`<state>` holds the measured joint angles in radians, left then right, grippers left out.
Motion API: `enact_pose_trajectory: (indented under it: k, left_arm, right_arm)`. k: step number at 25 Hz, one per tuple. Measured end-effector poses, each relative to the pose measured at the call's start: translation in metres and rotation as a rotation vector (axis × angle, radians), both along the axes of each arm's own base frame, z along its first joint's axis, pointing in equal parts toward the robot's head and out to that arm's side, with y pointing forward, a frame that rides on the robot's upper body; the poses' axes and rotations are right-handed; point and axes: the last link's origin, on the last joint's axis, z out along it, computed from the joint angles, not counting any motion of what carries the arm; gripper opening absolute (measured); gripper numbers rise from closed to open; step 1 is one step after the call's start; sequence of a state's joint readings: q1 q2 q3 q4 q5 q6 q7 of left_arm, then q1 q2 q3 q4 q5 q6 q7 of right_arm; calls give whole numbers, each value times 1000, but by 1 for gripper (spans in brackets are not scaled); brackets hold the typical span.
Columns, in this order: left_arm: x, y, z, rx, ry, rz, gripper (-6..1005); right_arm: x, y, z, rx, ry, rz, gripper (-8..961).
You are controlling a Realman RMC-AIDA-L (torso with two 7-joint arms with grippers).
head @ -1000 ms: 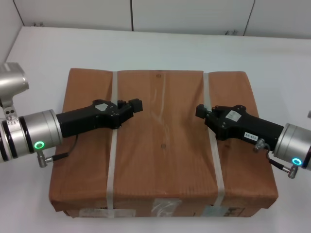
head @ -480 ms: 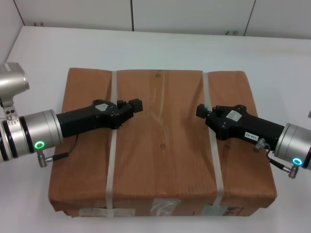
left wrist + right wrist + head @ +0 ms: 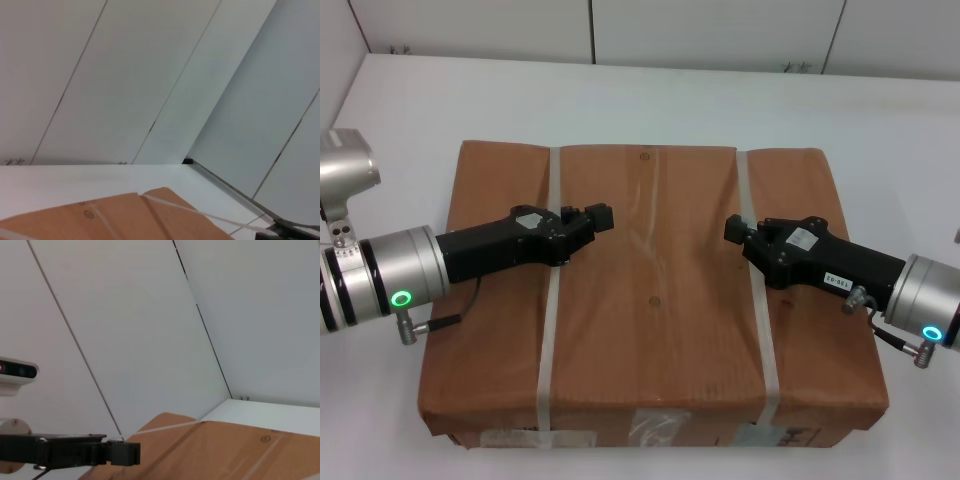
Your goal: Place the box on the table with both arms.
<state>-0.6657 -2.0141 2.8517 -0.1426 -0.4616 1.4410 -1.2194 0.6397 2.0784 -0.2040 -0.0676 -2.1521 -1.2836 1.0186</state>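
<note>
I'm seeing both grippers, left (image 3: 601,217) and right (image 3: 732,229), lying over the box (image 3: 655,300) on the table (image 3: 650,100); both are shut.

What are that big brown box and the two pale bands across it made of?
The box looks like cardboard wrapped in matte brown paper: the covering shows fine ribbing and creases, with labels on the near side. The two straps look like thin whitish plastic banding, flat and slightly glossy, though that is only a guess. It sits on a smooth white table, probably laminate.
</note>
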Motion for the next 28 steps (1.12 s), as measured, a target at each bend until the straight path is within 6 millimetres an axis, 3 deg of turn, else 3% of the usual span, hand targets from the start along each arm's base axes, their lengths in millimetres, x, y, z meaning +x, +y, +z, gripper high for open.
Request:
enact_pose_trajectory:
  k: [28]
  left_arm:
    - [-1,0,1,10,-1,4,75]
  right_arm:
    - [0,1,0,1,-6,-2,35]
